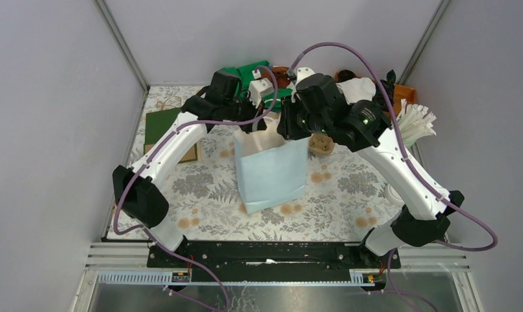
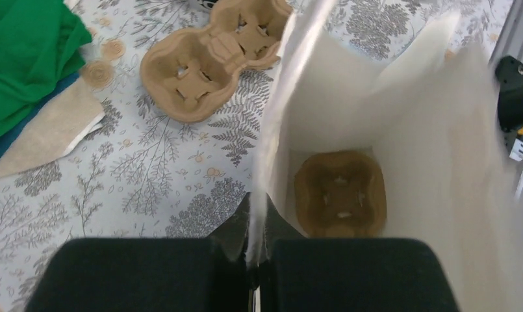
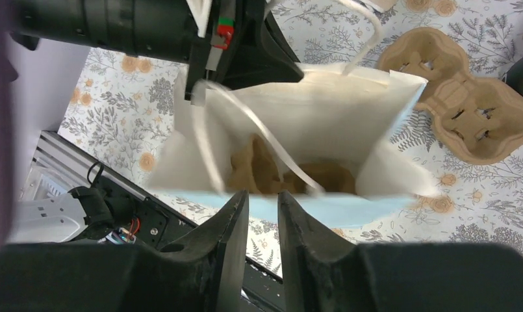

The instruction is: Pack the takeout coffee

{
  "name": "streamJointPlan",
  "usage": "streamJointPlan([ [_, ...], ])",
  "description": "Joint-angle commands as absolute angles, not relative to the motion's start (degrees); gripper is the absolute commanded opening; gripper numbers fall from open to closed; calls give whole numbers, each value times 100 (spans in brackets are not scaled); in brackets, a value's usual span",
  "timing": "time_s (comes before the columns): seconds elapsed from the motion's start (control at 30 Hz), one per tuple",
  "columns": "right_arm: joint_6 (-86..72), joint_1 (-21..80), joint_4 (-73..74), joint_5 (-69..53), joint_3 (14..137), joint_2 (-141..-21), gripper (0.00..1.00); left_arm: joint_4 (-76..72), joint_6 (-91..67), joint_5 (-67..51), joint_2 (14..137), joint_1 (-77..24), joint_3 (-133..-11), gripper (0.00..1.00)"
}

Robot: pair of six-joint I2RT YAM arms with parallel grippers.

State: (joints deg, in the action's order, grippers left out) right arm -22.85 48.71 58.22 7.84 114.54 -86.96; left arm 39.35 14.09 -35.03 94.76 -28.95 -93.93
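A light blue paper bag (image 1: 271, 172) stands open mid-table. My left gripper (image 2: 257, 214) is shut on the bag's left rim (image 2: 271, 130), with the paper pinched between its jaws; in the top view it (image 1: 255, 123) is at the bag's far left corner. My right gripper (image 3: 263, 198) hovers just over the bag's near rim (image 3: 310, 207), jaws slightly apart and empty; in the top view it (image 1: 299, 130) is above the bag's mouth. A brown pulp tray (image 2: 340, 194) lies at the bottom of the bag. The takeout coffee is not clearly in view.
A second brown pulp tray (image 2: 213, 58) lies on the floral cloth beside the bag and also shows in the right wrist view (image 3: 466, 97). A green cloth (image 2: 25, 58) and a beige napkin (image 2: 44, 130) lie at the back left. White sticks (image 1: 418, 123) fan out at the right.
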Motion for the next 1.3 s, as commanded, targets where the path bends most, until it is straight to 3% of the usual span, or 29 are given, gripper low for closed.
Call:
streamJointPlan([
  [0.0,-2162,4886,5707,658,11419,-8778,30,3623,786,-2945,8840,-2887,-9464,0],
  [0.33,-2121,4879,5705,470,12045,-9142,40,3285,-1686,-586,7650,-3176,-8343,0],
  [0.5,-2240,4882,5870,85,12971,-9630,40,2613,-2904,342,7146,-3459,-7373,0],
  [0.67,-2663,4903,5672,-230,13225,-9939,41,2574,-3750,943,7062,-3651,-7182,0],
  [0.9,-3200,4952,6504,-202,13766,-10884,27,2341,-4940,1290,6605,-3665,-6720,0],
  [1.07,-3433,4961,7076,516,13902,-11292,9,2349,-5256,1417,6561,-3671,-6843,0],
  [1.27,-3654,4932,7973,1553,14263,-11730,0,1845,-5509,1264,6434,-3683,-6257,0],
])
